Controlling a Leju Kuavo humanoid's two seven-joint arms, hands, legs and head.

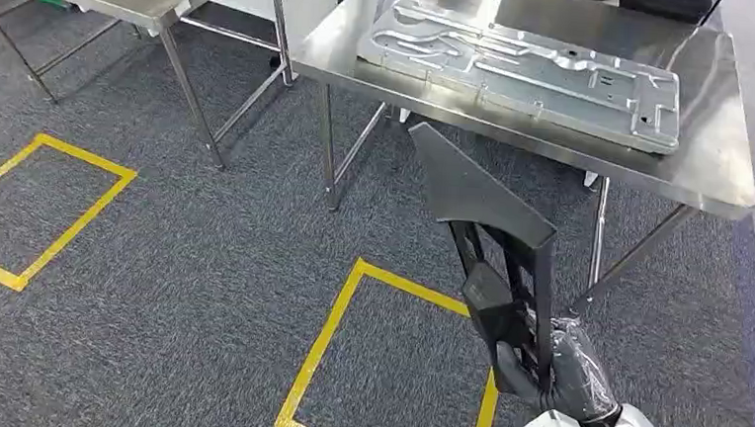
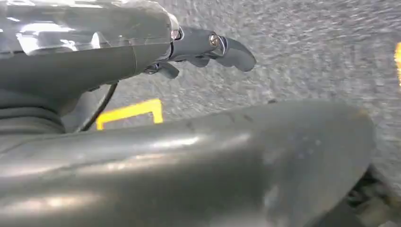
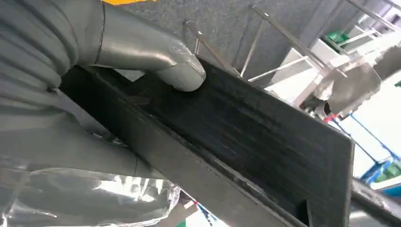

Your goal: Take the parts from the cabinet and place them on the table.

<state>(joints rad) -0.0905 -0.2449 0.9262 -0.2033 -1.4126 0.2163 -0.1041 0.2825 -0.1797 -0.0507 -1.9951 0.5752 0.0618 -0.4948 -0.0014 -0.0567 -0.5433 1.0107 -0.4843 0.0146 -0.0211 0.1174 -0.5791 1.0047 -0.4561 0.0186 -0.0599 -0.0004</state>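
My right hand (image 1: 570,372) grips a long black ribbed plastic part (image 1: 487,220) by its lower end, low at the right of the head view. The part slants up toward the front edge of the steel table (image 1: 723,165). In the right wrist view the thumb (image 3: 156,52) presses on the black part (image 3: 255,137). A large silver stamped metal panel (image 1: 526,69) lies flat on the table. My left hand (image 2: 198,49) hangs over grey carpet with its fingers open and nothing in them.
Yellow tape squares (image 1: 348,301) mark the grey carpet in front of the table. A second steel table (image 1: 139,1) stands at the far left, its legs and crossbars reaching the floor.
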